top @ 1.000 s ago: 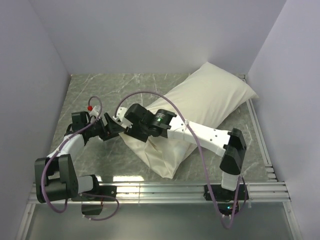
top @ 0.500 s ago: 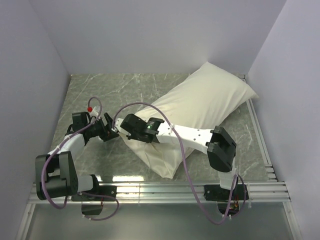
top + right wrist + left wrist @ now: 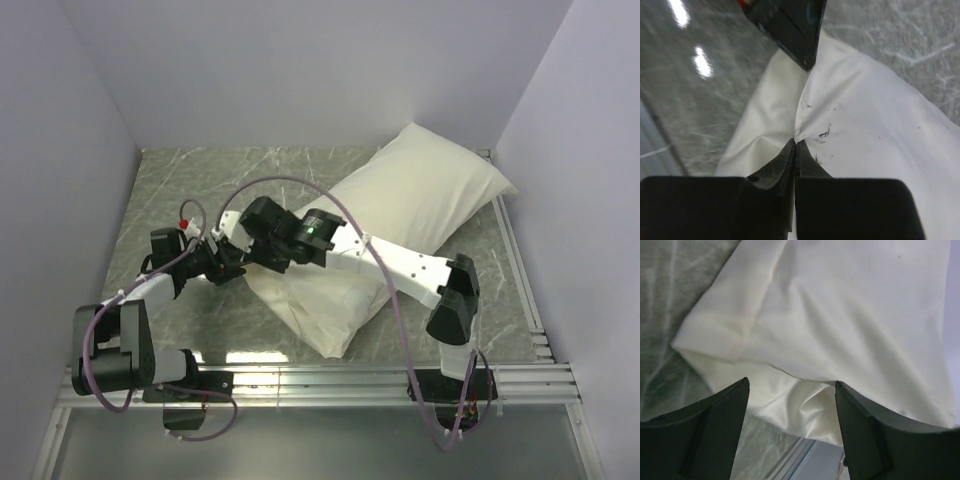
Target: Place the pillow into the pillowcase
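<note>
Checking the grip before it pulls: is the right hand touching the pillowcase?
Touching. The right wrist view shows the right hand shut, its tips pinching a pucker of pillowcase fabric.

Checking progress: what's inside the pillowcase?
The pillowcase bulges plump, but its cloth covers the filling. At the open end whiter fabric, probably the pillow, peeks out; the rest is hidden.

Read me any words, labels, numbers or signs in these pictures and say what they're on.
No readable text anywhere.
The pillowcase carries only small dark scuff marks, not letters.
Neither arm shows a legible label; the right arm has only a green light.
</note>
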You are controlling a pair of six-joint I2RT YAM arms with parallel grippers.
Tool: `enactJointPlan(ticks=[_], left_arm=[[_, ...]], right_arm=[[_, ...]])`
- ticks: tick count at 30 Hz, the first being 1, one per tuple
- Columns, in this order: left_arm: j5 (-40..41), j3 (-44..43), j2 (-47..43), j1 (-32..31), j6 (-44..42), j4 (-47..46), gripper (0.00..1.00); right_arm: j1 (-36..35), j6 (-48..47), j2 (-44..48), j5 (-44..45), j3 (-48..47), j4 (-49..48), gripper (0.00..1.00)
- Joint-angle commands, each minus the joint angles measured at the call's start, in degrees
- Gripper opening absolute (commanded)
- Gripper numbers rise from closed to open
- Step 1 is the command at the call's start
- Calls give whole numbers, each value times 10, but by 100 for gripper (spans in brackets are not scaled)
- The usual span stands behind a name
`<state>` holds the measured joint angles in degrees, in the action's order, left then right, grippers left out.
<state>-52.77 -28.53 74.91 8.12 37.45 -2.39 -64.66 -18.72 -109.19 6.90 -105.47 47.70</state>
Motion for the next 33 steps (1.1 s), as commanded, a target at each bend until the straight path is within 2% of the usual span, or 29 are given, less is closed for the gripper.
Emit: enactJointPlan(ticks=[1,3,6,7,9,10,12,13,17,18,19,22,23,24,25,26,27,29,31,32,33], left_arm=[[-2,24,8,-33,106,-123,75],[16,37,29,-70,169,-211,74],[56,19,88,-129,232,-317,66],[64,9,108,-142,242,-336,59],[82,-34,178,-168,276,-373,52],[81,-53,204,-173,284,-411,46],[77,-125,278,-184,286,-420,41],[73,-154,301,-184,280,-412,34],[79,-336,396,-160,235,-340,31],[76,-363,402,-141,216,-325,33],[74,-385,405,-131,207,-305,43],[65,-422,359,-83,169,-244,62],[61,-427,344,-47,144,-205,65],[59,-428,329,-30,129,-181,74],[63,-428,298,-13,113,-156,80],[66,-420,281,27,92,-125,83],[65,-413,264,46,86,-121,88],[57,-402,227,94,63,-91,90],[45,-423,198,109,19,-39,91],[44,-424,184,112,-32,-22,92],[49,-420,167,112,-51,-13,94]], right_arm=[[16,54,46,-171,-69,55,0],[16,67,38,-202,-75,73,0],[33,89,38,-305,-29,74,0],[41,110,38,-358,-15,66,0],[61,145,41,-403,20,40,0],[67,155,41,-414,32,31,0],[75,169,40,-408,37,0,0],[81,174,37,-398,41,-16,0],[114,186,-9,-343,7,-66,0],[120,204,-22,-328,-6,-80,0],[125,204,-37,-316,-39,-84,0],[136,210,-102,-270,-136,-84,0],[136,214,-137,-257,-168,-82,5],[136,210,-159,-249,-204,-66,14],[137,210,-178,-248,-273,-60,27],[136,205,-191,-246,-288,-66,53],[137,199,-188,-246,-291,-84,61],[153,193,-156,-254,-284,-102,75],[181,192,-90,-290,-243,-107,77],[195,175,-59,-303,-217,-113,78],[228,160,-23,-313,-153,-116,78]])
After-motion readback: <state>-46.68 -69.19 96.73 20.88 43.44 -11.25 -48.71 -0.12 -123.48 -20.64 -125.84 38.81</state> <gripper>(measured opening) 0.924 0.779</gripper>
